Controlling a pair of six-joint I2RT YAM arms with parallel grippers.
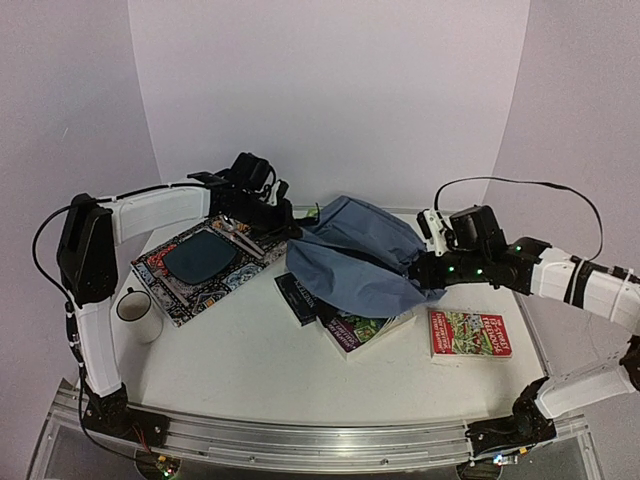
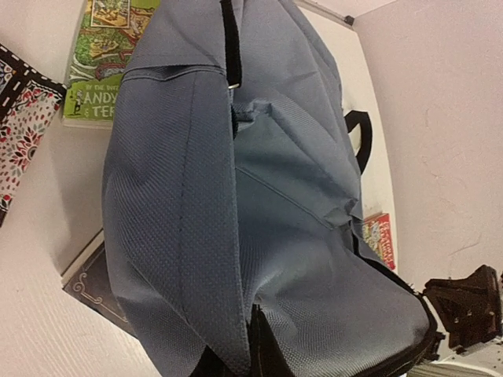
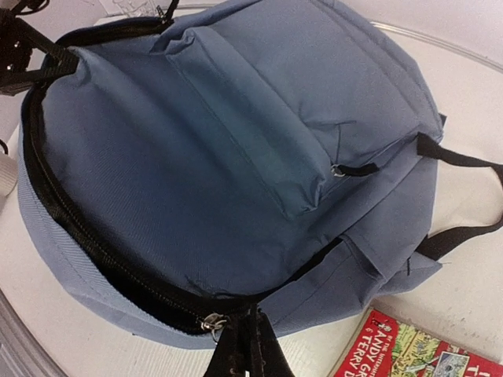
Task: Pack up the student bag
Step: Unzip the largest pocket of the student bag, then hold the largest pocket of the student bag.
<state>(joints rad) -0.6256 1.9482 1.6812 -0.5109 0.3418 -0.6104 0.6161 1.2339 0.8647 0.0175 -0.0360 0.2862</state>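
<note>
At mid-table, holding the bag (image 1: 350, 258) stretched between both arms, resting it along its near edge over part of a dark book (image 1: 297, 298) and a green book (image 1: 358, 330). Pinching its left end with the left gripper (image 2: 251, 349), clamping a fold of fabric drawn to a point between the fingers. Pinching its right end with the right gripper (image 3: 245, 344), closing on the rim right beside the zip pull (image 3: 211, 322). Setting the long axis left to right across the table, straight from one gripper to the other. Spreading the zip (image 3: 86, 236) along the rim between the two holds, yet gaping only narrowly and showing little of the inside. Leaving a red book (image 1: 468, 333) flat on the table near the right end, apart from the bag and far nearer the right arm. Leaving a patterned placemat (image 1: 160, 280) and a mug (image 1: 137, 312) over by the left arm. Probably working at opening the mouth, with no book visible inside. Judging the next move: needing one hand freed for a book and the other left on the rim, likely freeing the right for the red book and feeding it in leftward along the long axis. Risking a collapsed mouth on letting go of either pinch.
</note>
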